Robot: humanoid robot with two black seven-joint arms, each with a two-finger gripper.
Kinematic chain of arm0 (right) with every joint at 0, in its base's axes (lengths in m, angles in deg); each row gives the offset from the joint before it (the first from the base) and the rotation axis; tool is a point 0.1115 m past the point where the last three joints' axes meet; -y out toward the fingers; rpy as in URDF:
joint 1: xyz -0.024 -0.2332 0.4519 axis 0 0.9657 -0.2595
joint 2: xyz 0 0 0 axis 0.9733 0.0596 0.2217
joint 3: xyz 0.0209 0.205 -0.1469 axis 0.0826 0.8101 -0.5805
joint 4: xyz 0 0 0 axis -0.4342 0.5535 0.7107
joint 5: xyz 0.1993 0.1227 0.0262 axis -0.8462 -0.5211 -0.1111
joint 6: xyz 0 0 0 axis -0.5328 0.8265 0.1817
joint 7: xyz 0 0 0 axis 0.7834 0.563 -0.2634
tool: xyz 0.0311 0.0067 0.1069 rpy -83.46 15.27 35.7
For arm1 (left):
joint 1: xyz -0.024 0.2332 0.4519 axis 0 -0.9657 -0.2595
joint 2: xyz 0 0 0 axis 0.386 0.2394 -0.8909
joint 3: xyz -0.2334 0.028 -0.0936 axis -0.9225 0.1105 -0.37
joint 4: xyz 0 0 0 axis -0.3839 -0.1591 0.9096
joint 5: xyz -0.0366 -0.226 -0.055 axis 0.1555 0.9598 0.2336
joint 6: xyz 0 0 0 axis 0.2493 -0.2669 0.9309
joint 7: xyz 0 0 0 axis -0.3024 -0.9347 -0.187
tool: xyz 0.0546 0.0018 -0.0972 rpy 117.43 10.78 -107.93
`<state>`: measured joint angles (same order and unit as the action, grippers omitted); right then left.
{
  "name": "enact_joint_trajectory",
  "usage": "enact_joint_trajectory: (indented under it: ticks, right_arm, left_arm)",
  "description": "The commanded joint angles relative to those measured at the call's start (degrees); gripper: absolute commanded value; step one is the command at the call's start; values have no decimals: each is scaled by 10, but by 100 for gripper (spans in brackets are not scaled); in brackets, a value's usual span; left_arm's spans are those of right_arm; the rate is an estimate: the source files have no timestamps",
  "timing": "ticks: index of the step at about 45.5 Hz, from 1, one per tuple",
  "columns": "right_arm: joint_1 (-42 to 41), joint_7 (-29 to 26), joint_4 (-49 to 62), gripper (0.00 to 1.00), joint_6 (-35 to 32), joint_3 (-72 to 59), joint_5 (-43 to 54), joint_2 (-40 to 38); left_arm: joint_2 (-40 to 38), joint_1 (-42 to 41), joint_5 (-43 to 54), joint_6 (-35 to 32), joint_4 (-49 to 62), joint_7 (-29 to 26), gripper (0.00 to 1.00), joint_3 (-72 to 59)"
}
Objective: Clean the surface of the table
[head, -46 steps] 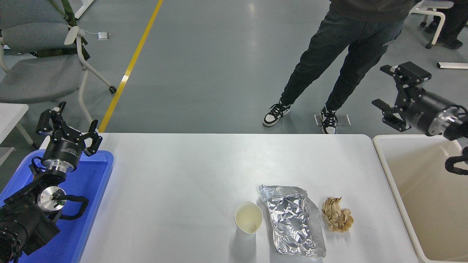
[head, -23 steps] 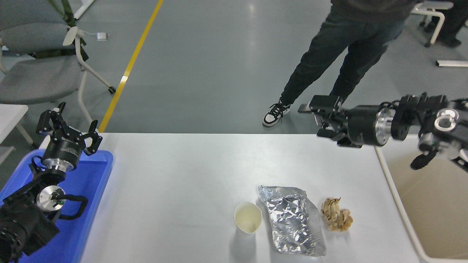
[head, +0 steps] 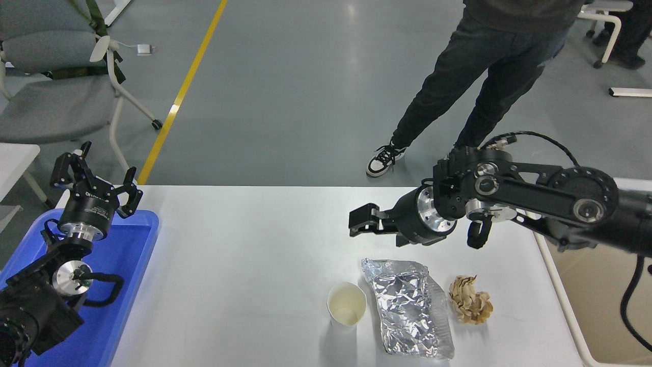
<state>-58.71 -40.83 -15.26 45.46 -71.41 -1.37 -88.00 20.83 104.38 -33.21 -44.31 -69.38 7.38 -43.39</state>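
A: So, progress? 3 items sit on the table surface [head: 244, 265] — nothing binned that I can see.

B: Right gripper [head: 362, 223] hovers empty, fingers parted; below it crinkled foil pouch [head: 407, 306], waxy paper cup [head: 346, 305], crumpled brown paper [head: 469, 299]. Left gripper [head: 94, 179] parked over blue tray [head: 122, 285], splayed.

On the table surface [head: 244, 265], a cup [head: 346, 304] stands left of foil [head: 407, 306], crumpled paper [head: 469, 299] right.
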Motion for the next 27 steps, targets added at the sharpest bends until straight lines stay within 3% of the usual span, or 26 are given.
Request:
enact_joint_trajectory:
  ticks: [1,9,27]
  right_arm:
    - [-4,-37,13,100,-60,-31,9,39]
    - [25,-32,23,100,-55,-57,70,54]
    - [36,-27,73,100,-58,-51,73,114]
  left_arm:
    - [0,0,0,0,0,0,100,0]
    - [0,0,-1,0,0,0,100,0]
    - [0,0,-1,1,-1,0,100,0]
